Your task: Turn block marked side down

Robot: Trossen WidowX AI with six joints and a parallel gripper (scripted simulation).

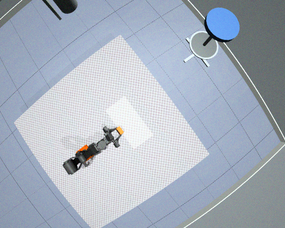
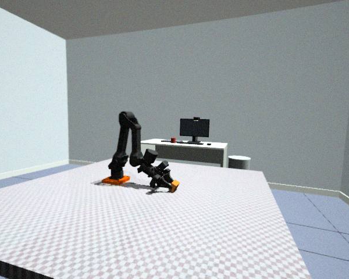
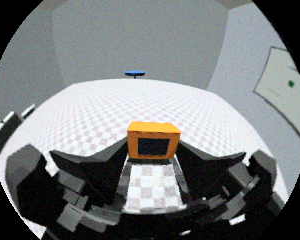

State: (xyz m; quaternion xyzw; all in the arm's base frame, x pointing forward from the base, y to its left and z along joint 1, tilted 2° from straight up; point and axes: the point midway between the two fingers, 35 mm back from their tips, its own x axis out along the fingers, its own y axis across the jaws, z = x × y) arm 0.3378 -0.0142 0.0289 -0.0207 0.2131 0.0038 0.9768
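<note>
The orange block [image 1: 119,130] [image 2: 175,185] [image 3: 153,127] is held at the fingertips, tilted. Its dark marked side [image 3: 153,146] faces back toward the wrist camera and the palm, not straight down. My gripper [image 1: 119,131] [image 2: 173,186] [image 3: 152,140] is shut on the block, one finger at each end, and slants forward and down from the arm. The block is low over the checkered table [image 1: 88,98] [image 2: 168,234] [image 3: 105,110]; whether its lower edge touches the table cannot be told. The underside of the block is hidden.
The arm's orange base [image 1: 82,148] [image 2: 116,180] stands on the table behind the gripper. A blue stool [image 1: 222,23] [image 3: 135,73] is beyond the table. A desk [image 2: 184,144] with a monitor [image 2: 194,127] stands at the back wall.
</note>
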